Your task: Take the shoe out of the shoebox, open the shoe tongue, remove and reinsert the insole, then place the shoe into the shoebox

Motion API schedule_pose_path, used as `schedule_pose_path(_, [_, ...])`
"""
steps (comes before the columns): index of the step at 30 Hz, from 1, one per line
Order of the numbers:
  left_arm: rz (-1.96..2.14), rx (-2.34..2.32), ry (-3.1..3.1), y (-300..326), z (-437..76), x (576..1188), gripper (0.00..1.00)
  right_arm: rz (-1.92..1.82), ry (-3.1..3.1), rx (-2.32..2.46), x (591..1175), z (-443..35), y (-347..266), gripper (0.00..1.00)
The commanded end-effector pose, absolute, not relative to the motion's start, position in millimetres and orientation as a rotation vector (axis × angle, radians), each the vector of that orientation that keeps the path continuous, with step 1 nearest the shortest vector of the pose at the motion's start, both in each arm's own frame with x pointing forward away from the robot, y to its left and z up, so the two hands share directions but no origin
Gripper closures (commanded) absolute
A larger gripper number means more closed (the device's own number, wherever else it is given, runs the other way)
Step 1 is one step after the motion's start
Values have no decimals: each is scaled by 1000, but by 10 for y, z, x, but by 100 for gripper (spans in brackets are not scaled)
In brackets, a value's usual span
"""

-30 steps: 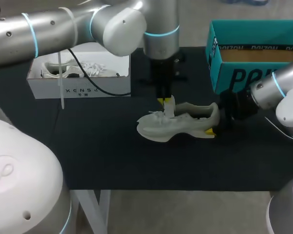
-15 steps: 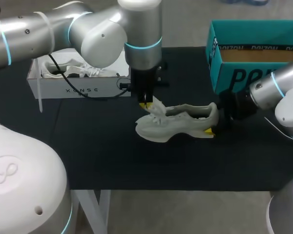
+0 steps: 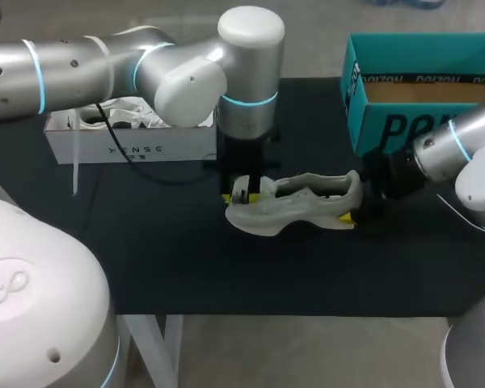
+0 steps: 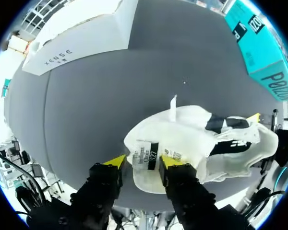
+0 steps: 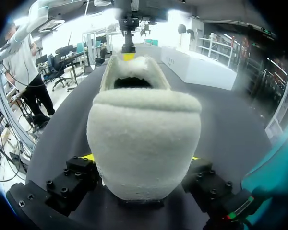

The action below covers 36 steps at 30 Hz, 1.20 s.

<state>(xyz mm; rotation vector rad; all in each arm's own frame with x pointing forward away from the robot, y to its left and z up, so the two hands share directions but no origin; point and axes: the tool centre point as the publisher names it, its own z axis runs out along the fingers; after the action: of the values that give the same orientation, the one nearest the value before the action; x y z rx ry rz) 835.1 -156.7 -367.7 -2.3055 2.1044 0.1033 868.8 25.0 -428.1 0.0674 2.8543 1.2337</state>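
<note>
white shoe (image 3: 295, 206) sits on the black table (image 3: 145, 259), near the teal shoebox (image 3: 420, 121). left gripper (image 4: 143, 162), fingers pinched on the tongue (image 4: 146, 154), now holds it fwd over the toe (image 3: 238, 217) vs upright 1 s ago: mouth open, insole next imo. right gripper (image 5: 141, 158) clamps the heel (image 5: 144, 134).

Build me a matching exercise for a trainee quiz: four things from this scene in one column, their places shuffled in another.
1. tongue
2. heel
3. teal shoebox
4. white box

A. far left of the table, second shoe inside
B. between the right gripper's fingers
C. far right of the table
D. between the left gripper's fingers

Pairs: 1-D, 2-B, 3-C, 4-A.
</note>
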Motion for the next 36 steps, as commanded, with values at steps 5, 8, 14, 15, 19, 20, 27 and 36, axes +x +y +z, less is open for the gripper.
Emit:
schedule_pose_path(5, [-51, -2197, 2183, -1636, -3132, 8468, 0, 1231, 2854, 67, 8691, -4293, 247, 100])
schedule_pose_path(8, [-84, -2044, 2344, -1660, -2821, 8558, 0, 1231, 2854, 67, 8691, -4293, 247, 100])
schedule_pose_path(14, [149, -1413, 2889, -1642, -2493, 8728, 0, 1231, 2854, 67, 8691, -4293, 247, 100])
schedule_pose_path(15, [144, -1207, 3041, -1619, -2443, 8740, 0, 1231, 2854, 67, 8691, -4293, 247, 100])
schedule_pose_path(19, [61, -658, 3253, -1524, -2338, 8684, 0, 1231, 2854, 67, 8691, -4293, 247, 100])
schedule_pose_path(20, [61, -658, 3253, -1524, -2338, 8684, 0, 1231, 2854, 67, 8691, -4293, 247, 100])
schedule_pose_path(27, [61, -658, 3253, -1524, -2338, 8684, 0, 1231, 2854, 67, 8691, -4293, 247, 100])
schedule_pose_path(36, [-86, -252, 3139, -1842, -2061, 8601, 100, 1231, 2854, 67, 8691, -4293, 247, 100])
